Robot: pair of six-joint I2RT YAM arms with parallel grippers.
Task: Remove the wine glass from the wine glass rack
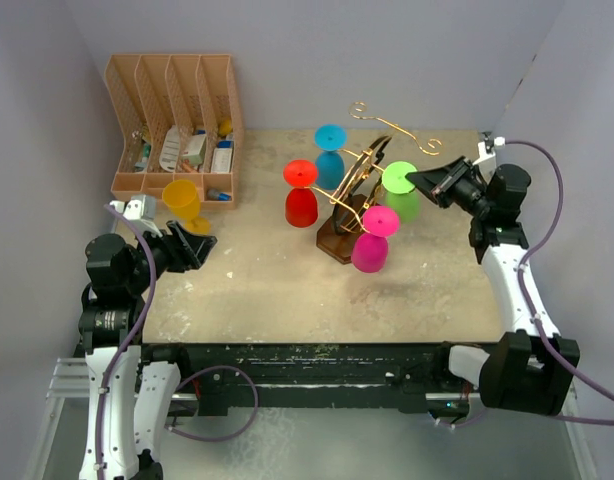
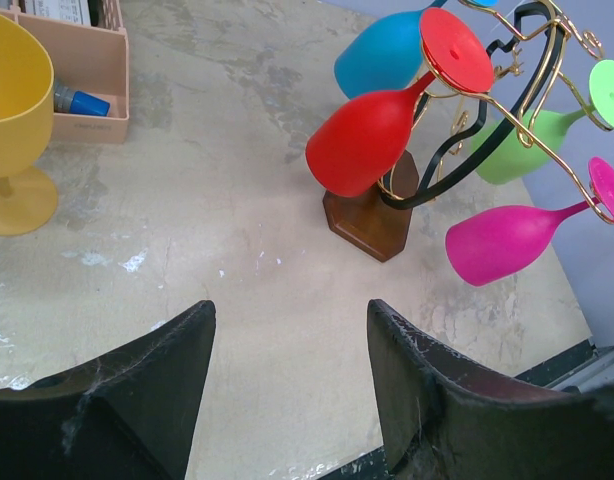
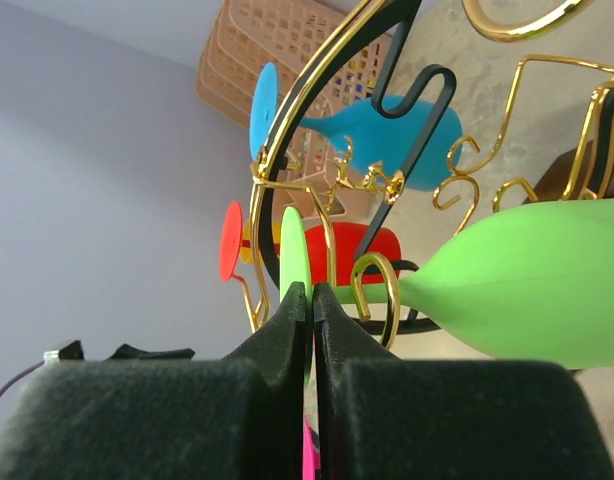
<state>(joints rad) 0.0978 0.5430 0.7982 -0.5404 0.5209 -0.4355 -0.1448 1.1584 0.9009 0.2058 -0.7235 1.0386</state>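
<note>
The gold wire wine glass rack (image 1: 365,170) stands on its dark wooden base (image 1: 337,243) at mid-table. Red (image 1: 301,195), blue (image 1: 330,155), pink (image 1: 373,240) and green (image 1: 400,192) wine glasses hang on it, bowls down. My right gripper (image 1: 422,181) is shut on the edge of the green glass's foot disc (image 3: 294,250); its stem sits in a gold hook (image 3: 377,290) and its bowl (image 3: 527,280) is to the right. My left gripper (image 2: 290,310) is open and empty, high over the table's left side. The rack (image 2: 457,150) lies ahead of it.
A yellow wine glass (image 1: 182,200) stands upright on the table at the left, just beyond my left gripper; it also shows in the left wrist view (image 2: 12,110). A tan slotted desk organizer (image 1: 172,125) with small items sits at the back left. Walls close in on both sides.
</note>
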